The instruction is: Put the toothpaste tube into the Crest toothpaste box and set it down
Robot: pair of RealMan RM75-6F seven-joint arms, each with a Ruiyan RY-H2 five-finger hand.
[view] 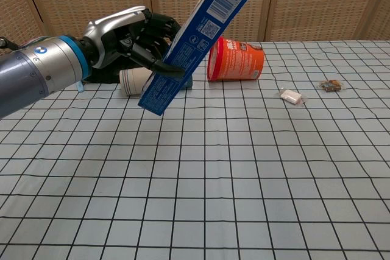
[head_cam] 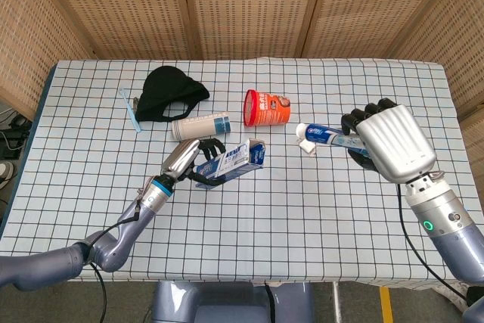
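Your left hand (view: 125, 38) has its fingers wrapped around the lower half of the toothpaste box (view: 194, 42), which is lifted off the table and tilted with the open end up toward 1 o'clock. Your right hand (head_cam: 386, 141) is clamped on the tail of the toothpaste tube (head_cam: 325, 135), cap end pointing to 9 o'clock, higher than the box mouth and still well apart from it. The chest view doesn't show that hand at all.

My take: line the two up before pushing. The box leans steeply while the tube lies nearly level, so I'd tip one to match the other, then lead with the cap end. Watch that the box flaps don't fold inward.

Around you: the red tub (head_cam: 266, 107) lies on its side at 12 o'clock from the box, the white cup (head_cam: 200, 125) beside the black cloth (head_cam: 172, 91). A small white packet (view: 290, 95) and a candy wrapper (view: 331, 85) lie on the table under the tube's path, low enough not to matter.
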